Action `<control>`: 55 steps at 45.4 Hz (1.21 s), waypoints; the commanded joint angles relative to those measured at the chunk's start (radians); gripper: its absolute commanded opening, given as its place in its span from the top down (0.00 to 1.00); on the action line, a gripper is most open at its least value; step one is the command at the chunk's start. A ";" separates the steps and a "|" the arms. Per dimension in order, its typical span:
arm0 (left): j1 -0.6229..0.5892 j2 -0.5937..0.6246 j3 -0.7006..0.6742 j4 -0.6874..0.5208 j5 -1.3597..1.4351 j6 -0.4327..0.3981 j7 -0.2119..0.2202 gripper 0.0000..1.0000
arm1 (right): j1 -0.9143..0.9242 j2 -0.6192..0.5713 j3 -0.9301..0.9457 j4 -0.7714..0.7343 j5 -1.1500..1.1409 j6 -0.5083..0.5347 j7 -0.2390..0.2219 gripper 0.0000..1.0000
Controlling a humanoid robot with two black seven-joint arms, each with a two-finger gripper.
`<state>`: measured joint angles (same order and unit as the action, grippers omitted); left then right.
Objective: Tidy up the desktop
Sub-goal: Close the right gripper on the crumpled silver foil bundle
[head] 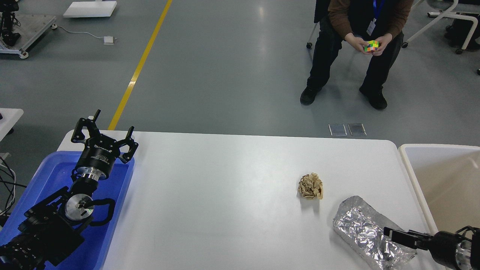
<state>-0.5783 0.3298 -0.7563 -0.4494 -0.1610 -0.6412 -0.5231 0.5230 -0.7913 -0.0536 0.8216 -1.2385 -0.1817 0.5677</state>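
Observation:
The white desktop (225, 187) fills the middle of the head view. A crumpled brown paper ball (310, 186) lies on its right half. A crumpled silver foil bag (362, 228) lies at the front right. My left gripper (106, 132) is open and empty, raised over the far end of the blue tub. My right gripper (392, 233) comes in from the lower right, its tip at the foil bag's near end. Its fingers overlap from this side, so I cannot tell whether they grip the foil.
A blue plastic tub (45, 180) stands at the desktop's left end under my left arm. A white bin (407, 165) stands off the right end. A seated person holds a coloured cube (372, 45) beyond the table. A small white table corner (9, 114) is at far left.

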 commanded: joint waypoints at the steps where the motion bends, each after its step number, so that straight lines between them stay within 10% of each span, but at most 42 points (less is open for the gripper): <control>1: 0.000 0.000 0.000 0.000 0.000 0.000 0.000 0.00 | -0.012 0.023 -0.049 -0.039 -0.001 -0.076 0.052 0.14; 16: 0.000 0.000 0.000 0.000 0.000 0.000 0.000 0.00 | -0.011 0.047 -0.138 -0.114 0.002 -0.093 0.072 0.47; 24: 0.000 0.000 0.000 0.000 0.000 0.000 0.000 0.00 | -0.011 0.069 -0.144 -0.162 0.002 -0.093 0.072 1.00; 55: 0.000 0.000 0.000 0.000 0.000 -0.002 0.000 0.00 | 0.051 0.005 -0.126 -0.161 0.049 -0.078 0.164 1.00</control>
<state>-0.5783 0.3298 -0.7563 -0.4495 -0.1610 -0.6412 -0.5231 0.5378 -0.7315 -0.1819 0.6374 -1.2243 -0.2733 0.6885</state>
